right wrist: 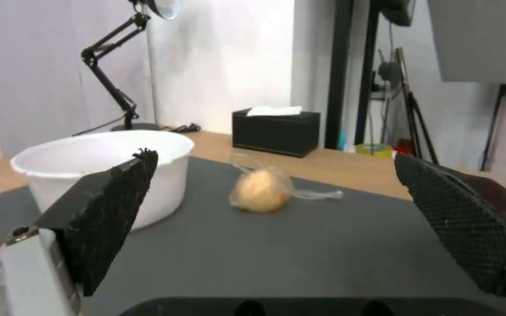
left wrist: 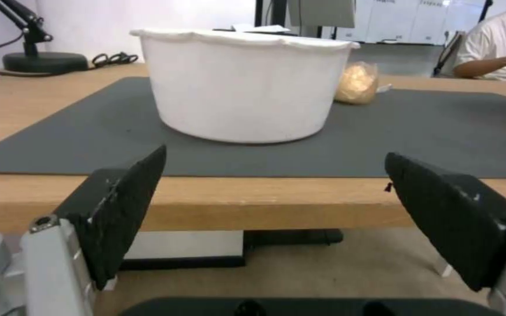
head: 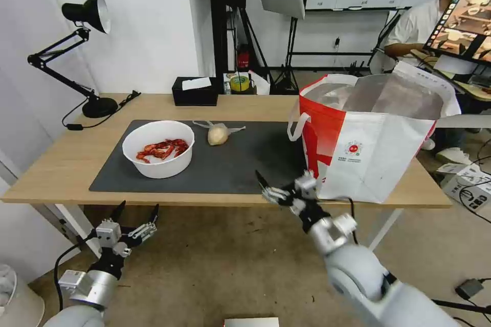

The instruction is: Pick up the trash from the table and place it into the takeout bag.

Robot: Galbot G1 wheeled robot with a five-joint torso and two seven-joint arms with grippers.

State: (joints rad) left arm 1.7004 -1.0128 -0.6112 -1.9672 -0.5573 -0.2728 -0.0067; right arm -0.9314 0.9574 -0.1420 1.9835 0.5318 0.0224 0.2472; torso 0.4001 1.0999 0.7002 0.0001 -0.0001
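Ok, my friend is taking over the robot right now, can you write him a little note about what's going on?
Left gripper: open, empty, in front of the table's front edge, facing the white bowl of crayfish shells.
Right gripper: open, empty, over the mat's front edge, beside the takeout bag, facing the clear bag with beige lump.
Done: nothing held; whether any trash is already in the bag cannot be seen.
Left: bowl and lump bag both sit on the mat and must go into the takeout bag.

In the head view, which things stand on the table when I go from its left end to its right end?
Black desk lamp → white bowl of red crayfish shells → black tissue box → clear bag with beige lump → takeout bag.
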